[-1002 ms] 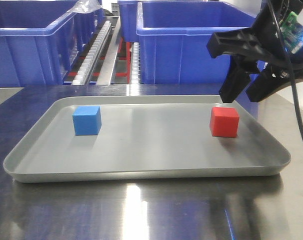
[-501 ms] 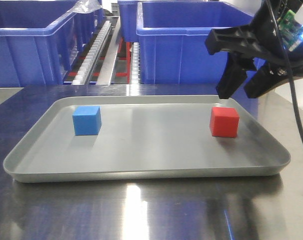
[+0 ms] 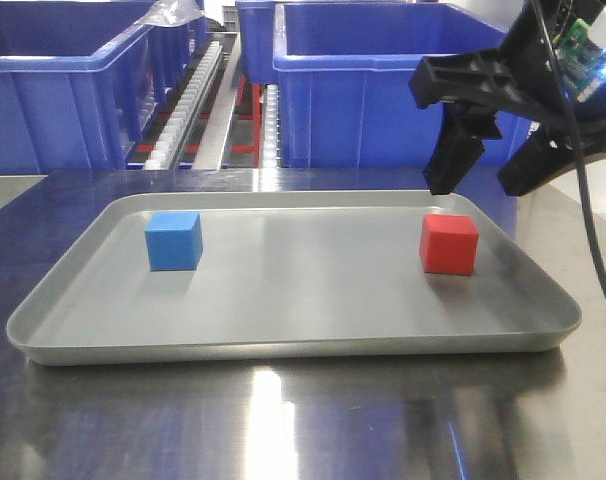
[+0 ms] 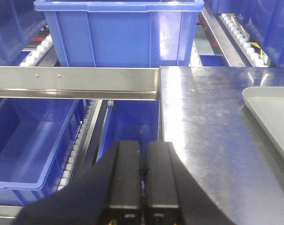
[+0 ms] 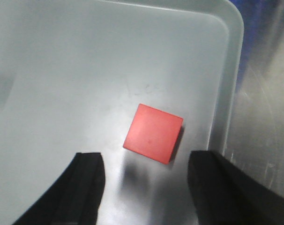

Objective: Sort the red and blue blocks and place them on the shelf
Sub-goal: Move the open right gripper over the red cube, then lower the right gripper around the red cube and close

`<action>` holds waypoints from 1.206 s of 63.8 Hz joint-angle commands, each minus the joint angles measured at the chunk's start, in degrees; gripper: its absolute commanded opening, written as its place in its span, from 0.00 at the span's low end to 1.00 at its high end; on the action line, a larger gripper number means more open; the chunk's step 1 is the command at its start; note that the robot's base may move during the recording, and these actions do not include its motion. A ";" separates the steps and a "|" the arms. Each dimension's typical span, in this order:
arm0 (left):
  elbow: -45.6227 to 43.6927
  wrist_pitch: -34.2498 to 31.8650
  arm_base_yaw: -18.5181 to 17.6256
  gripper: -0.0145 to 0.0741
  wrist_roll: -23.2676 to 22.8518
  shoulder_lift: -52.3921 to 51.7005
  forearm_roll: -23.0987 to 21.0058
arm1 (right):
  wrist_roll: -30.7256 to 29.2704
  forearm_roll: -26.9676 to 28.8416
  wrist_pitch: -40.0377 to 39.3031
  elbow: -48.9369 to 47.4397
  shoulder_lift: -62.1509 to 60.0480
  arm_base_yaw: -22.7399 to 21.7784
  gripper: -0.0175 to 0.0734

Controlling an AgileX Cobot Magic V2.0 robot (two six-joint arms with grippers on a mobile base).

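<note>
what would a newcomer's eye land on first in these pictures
First, the bright red cube near the right end of the shallow grey metal tray, with the black right gripper hanging open just above it. Next, the matching bright blue cube sits apart at the tray's left end. Large blue plastic crates fill the background behind the tray.

A shallow grey rectangular metal tray with rounded corners lies flat on a shiny stainless-steel tabletop. Behind the tabletop stand a large blue plastic left crate and a matching right crate, set apart. Crumpled clear plastic film shows above the left crate's rim.
</note>
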 commanded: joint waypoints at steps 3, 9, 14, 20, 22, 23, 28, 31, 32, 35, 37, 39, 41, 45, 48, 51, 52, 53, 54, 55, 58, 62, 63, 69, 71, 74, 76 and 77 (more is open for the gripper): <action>1.73 -4.50 0.08 0.30 -0.54 -0.92 -0.18 | -0.02 0.01 -2.40 -2.04 -1.48 0.03 0.78; 1.73 -4.50 0.08 0.30 -0.54 -0.92 -0.18 | -0.02 0.35 -2.40 -2.04 -0.48 0.03 0.78; 1.73 -4.50 0.08 0.30 -0.54 -0.92 -0.18 | -0.02 0.76 -2.40 -2.04 0.78 0.03 0.78; 1.73 -4.50 0.08 0.30 -0.54 -0.92 -0.18 | -0.02 0.82 -2.40 -2.04 1.78 0.03 0.78; 1.73 -4.50 0.08 0.30 -0.54 -0.92 -0.18 | -0.02 0.82 -2.40 -2.04 2.15 0.03 0.78; 1.73 -4.50 0.08 0.30 -0.54 -0.92 -0.18 | -0.02 0.82 -2.40 -2.04 2.34 0.03 0.78; 1.73 -4.50 0.08 0.30 -0.54 -0.92 -0.18 | -0.02 0.82 -2.45 -2.04 2.84 0.03 0.78; 1.73 -4.50 0.08 0.30 -0.54 -0.92 -0.18 | -0.02 0.82 -2.49 -2.04 3.05 0.03 0.78; 1.73 -4.50 0.08 0.30 -0.54 -0.92 -0.18 | -0.02 0.82 -2.59 -2.04 3.12 0.03 0.78; 1.73 -4.50 0.08 0.30 -0.54 -0.92 -0.18 | -0.02 0.82 -2.79 -2.07 3.37 0.03 0.78; 1.73 -4.50 0.08 0.30 -0.54 -0.92 -0.18 | -0.02 0.82 -2.78 -2.18 3.51 0.03 0.78; 1.73 -4.50 0.08 0.30 -0.54 -0.92 -0.18 | -0.02 0.82 -2.78 -2.28 3.74 0.03 0.78; 1.73 -4.50 0.08 0.30 -0.54 -0.92 -0.18 | -0.02 0.82 -2.49 -2.61 3.81 0.03 0.78; 1.73 -4.50 0.08 0.30 -0.54 -0.92 -0.18 | -0.02 0.82 -1.87 -3.30 4.29 0.03 0.78; 1.73 -4.50 0.08 0.30 -0.54 -0.92 -0.18 | -0.02 0.82 -1.15 -4.05 4.73 0.03 0.78; 1.73 -4.50 0.08 0.30 -0.54 -0.92 -0.18 | -0.02 0.82 -0.42 -4.89 5.03 0.03 0.78; 1.73 -4.50 0.08 0.30 -0.54 -0.92 -0.18 | -0.02 0.82 -0.18 -5.01 5.21 0.03 0.78; 1.73 -4.50 0.08 0.30 -0.54 -0.92 -0.18 | -0.02 0.82 0.10 -5.26 5.37 0.03 0.78; 1.73 -4.50 0.08 0.30 -0.54 -0.92 -0.18 | -0.02 0.82 0.39 -5.52 5.50 0.03 0.78; 1.73 -4.50 0.08 0.30 -0.54 -0.92 -0.18 | -0.02 0.82 0.66 -5.93 5.62 0.03 0.78; 1.73 -4.50 0.08 0.30 -0.54 -0.92 -0.18 | -0.02 0.82 1.86 -6.71 6.16 0.03 0.78; 1.73 -4.50 0.08 0.30 -0.54 -0.92 -0.18 | -0.02 0.82 2.87 -7.43 6.90 0.03 0.78; 1.73 -4.50 0.08 0.30 -0.54 -0.92 -0.18 | -0.02 0.82 3.02 -7.60 7.04 0.03 0.78; 1.73 -4.50 0.08 0.30 -0.54 -0.92 -0.18 | -0.02 0.82 3.60 -8.35 7.83 0.03 0.78; 1.73 -4.50 0.08 0.30 -0.54 -0.92 -0.18 | -0.02 0.82 3.60 -8.56 8.00 0.03 0.78; 1.73 -4.50 0.08 0.30 -0.54 -0.92 -0.18 | -0.02 0.82 3.72 -8.85 8.27 0.03 0.78; 1.73 -4.50 0.08 0.30 -0.54 -0.92 -0.18 | -0.02 0.82 3.72 -9.01 8.32 0.03 0.78; 1.73 -4.50 0.08 0.30 -0.54 -0.92 -0.18 | -0.02 0.82 3.72 -9.10 8.38 0.03 0.78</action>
